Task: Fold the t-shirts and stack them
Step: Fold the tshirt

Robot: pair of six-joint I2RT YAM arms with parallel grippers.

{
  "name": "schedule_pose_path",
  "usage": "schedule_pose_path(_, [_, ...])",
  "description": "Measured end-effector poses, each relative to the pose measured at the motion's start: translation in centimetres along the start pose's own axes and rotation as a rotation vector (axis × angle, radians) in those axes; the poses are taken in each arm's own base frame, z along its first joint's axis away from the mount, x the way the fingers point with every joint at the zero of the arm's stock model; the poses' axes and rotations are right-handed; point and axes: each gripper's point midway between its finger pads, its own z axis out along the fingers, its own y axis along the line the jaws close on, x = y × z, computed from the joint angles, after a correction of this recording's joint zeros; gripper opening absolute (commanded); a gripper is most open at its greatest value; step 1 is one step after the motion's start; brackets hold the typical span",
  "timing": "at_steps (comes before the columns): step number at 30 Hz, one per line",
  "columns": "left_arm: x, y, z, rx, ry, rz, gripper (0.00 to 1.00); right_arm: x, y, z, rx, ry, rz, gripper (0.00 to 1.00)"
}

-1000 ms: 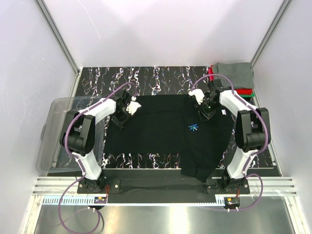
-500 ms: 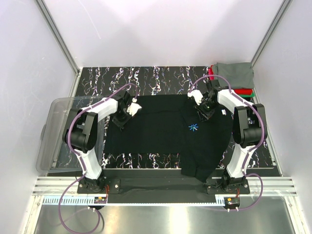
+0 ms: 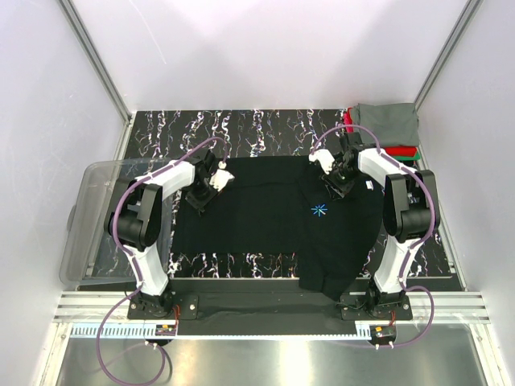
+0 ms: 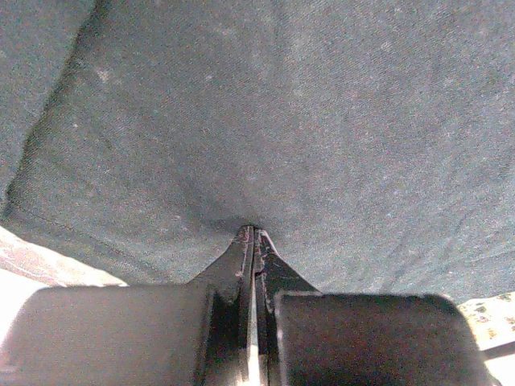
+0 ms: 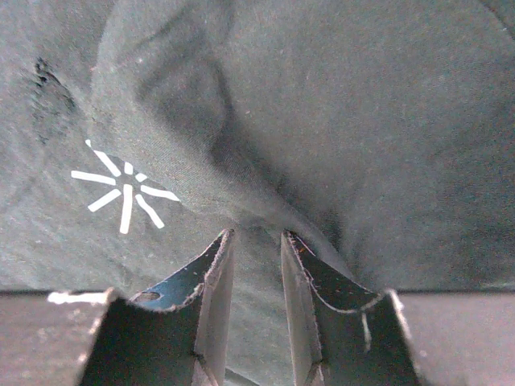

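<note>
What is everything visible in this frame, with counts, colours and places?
table: one, black marbled with white, fills the workspace
black t-shirt: one, black with a blue logo, spread over the table's middle
folded shirts: one stack, grey on top, red and green edges beneath, far right corner
plastic bin: one, clear, table's left edge
left gripper: one, black, shut on the black t-shirt
right gripper: one, black, jaws apart over a cloth ridge near the blue logo

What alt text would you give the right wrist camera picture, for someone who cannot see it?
Close up, the right tool shows two dark fingers slightly apart against a black t-shirt, where a raised fold of cloth runs down to the gap. A small pale starburst logo sits on the cloth to the left.
</note>
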Motion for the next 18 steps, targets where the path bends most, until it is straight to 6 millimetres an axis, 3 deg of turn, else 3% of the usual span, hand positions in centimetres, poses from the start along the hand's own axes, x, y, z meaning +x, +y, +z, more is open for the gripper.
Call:
schedule_pose_path(9, [-0.04,-0.08,0.01,-0.001,0.001,0.003,0.0,0.58,-0.14,0.63,0.013,0.006,-0.017,0.25])
schedule_pose_path(13, [-0.04,-0.07,0.01,-0.003,0.002,0.005,0.0,0.48,-0.54,0.72,0.031,0.003,-0.021,0.12])
schedule_pose_path(18, [-0.03,-0.09,0.01,-0.003,0.003,0.006,0.0,0.46,-0.9,0.92,0.051,-0.002,-0.016,0.02])
